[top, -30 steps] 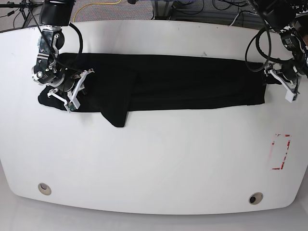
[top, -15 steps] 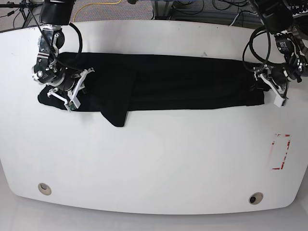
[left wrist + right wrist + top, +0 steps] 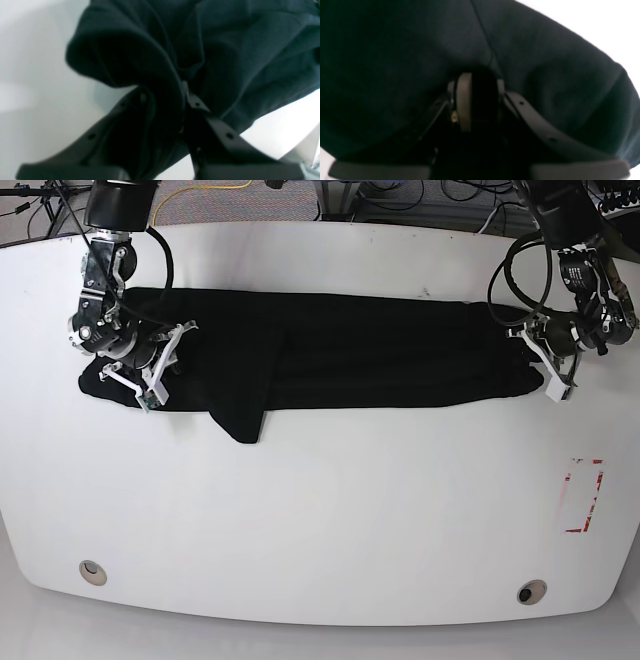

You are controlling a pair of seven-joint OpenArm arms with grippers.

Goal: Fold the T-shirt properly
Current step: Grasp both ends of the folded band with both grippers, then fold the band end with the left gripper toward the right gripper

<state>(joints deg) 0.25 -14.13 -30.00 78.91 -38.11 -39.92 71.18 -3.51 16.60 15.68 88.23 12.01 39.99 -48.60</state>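
T-shirt spans the tabletop's far edge lengthwise; left tool and right tool each pinch 1 end.

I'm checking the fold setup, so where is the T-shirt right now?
In the base view the T-shirt lies as a long band across the table's far half, between the right gripper and the left gripper.

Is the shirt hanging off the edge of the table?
No, the whole black shirt is held as a long band over the white table, well inside its edges.

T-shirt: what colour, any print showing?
Plain black T-shirt, no print visible; base view shows it best.
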